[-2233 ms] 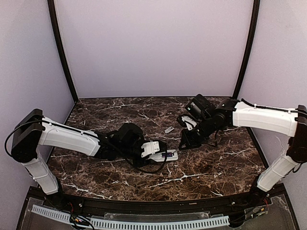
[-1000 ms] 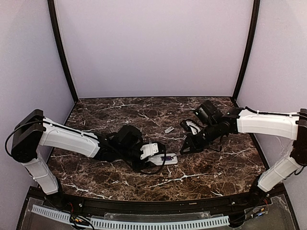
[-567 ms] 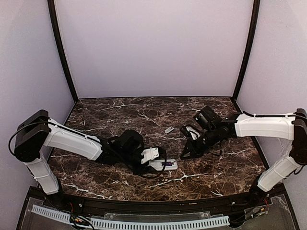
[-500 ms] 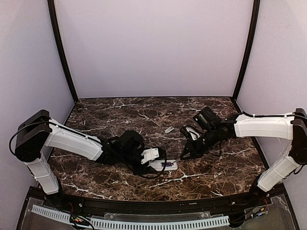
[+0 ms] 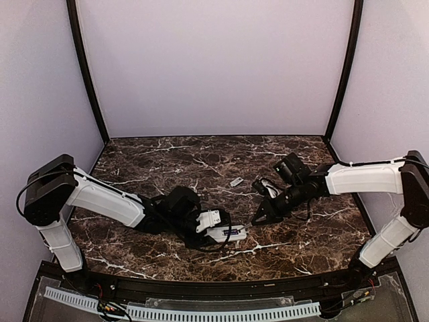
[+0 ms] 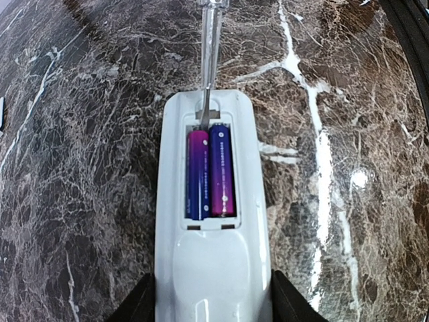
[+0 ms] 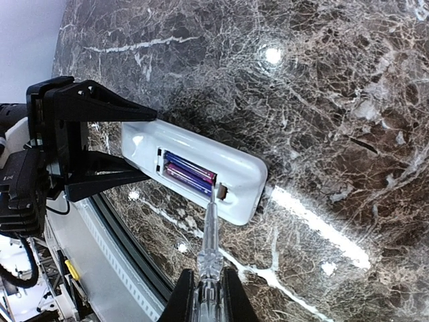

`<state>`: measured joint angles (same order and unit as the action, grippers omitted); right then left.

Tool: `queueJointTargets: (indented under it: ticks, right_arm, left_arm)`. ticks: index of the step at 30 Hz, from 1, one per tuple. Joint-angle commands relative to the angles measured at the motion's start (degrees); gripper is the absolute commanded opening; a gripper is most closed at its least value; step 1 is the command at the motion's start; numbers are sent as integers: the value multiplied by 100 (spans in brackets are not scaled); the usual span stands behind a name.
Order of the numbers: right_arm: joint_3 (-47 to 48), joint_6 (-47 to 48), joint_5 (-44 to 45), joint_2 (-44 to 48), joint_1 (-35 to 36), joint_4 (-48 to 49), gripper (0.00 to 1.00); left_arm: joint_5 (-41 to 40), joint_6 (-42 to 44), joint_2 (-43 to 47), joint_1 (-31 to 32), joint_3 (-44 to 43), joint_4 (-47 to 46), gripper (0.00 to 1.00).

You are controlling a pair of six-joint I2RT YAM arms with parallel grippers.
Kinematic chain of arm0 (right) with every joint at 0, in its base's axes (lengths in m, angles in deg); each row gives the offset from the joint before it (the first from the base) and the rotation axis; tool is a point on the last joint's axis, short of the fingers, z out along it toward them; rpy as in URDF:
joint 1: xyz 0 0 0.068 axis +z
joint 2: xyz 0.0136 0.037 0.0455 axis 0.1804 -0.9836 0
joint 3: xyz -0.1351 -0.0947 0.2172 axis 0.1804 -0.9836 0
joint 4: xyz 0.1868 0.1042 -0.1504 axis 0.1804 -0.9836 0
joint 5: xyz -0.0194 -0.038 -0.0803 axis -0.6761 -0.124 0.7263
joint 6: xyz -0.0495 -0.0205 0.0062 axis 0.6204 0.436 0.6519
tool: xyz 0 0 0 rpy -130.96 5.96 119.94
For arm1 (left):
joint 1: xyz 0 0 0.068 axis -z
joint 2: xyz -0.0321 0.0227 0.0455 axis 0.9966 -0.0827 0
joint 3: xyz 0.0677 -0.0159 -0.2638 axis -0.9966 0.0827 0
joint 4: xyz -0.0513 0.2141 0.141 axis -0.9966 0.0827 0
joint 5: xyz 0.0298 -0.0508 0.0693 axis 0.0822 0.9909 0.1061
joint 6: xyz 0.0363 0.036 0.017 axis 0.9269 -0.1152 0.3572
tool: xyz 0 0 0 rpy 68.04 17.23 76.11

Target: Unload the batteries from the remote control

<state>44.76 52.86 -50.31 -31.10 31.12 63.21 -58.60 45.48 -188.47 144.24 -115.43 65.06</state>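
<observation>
The white remote control (image 6: 213,268) lies back-up on the marble, held at its near end by my left gripper (image 6: 211,305), whose fingers press on both long sides. Its battery recess is uncovered and two batteries (image 6: 211,171), blue and magenta, sit side by side in it. My right gripper (image 7: 208,295) is shut on a clear-handled screwdriver (image 7: 209,241). The screwdriver's metal tip rests at the far end of the recess, against the batteries (image 7: 190,174). In the top view the remote control (image 5: 226,233) sits front-centre, between the left gripper (image 5: 213,227) and the right gripper (image 5: 265,213).
A small flat pale-grey cover piece (image 5: 236,181) lies on the marble table (image 5: 167,161) behind the remote. The black front rail (image 5: 214,288) runs close below the remote. Pale walls close the back and sides.
The left arm has drawn the remote a little toward the front edge. The right arm has stretched down with the screwdriver, bringing its tip to the recess.
</observation>
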Motion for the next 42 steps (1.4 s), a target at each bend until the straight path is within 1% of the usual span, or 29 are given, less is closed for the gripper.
queueJointTargets:
  ticks: [1, 21, 35, 39, 42]
  right_arm:
    - [-208, 159, -346, -229, -14, 527, 0]
    - [-692, 173, -650, -690, -307, 1231, 0]
    - [-1111, 207, -965, -1445, -659, 2030, 0]
    - [-1180, 199, -1281, -1550, -715, 2253, 0]
    - [-1145, 132, -1631, -1418, -716, 2278, 0]
  left_arm:
    - [104, 87, -60, 57, 89, -551, 0]
    - [53, 111, -292, 58, 292, -956, 0]
    - [23, 116, -411, 56, 397, -1057, 0]
    - [-15, 101, -454, 58, 419, -1100, 0]
    - [-53, 81, -502, 57, 415, -1101, 0]
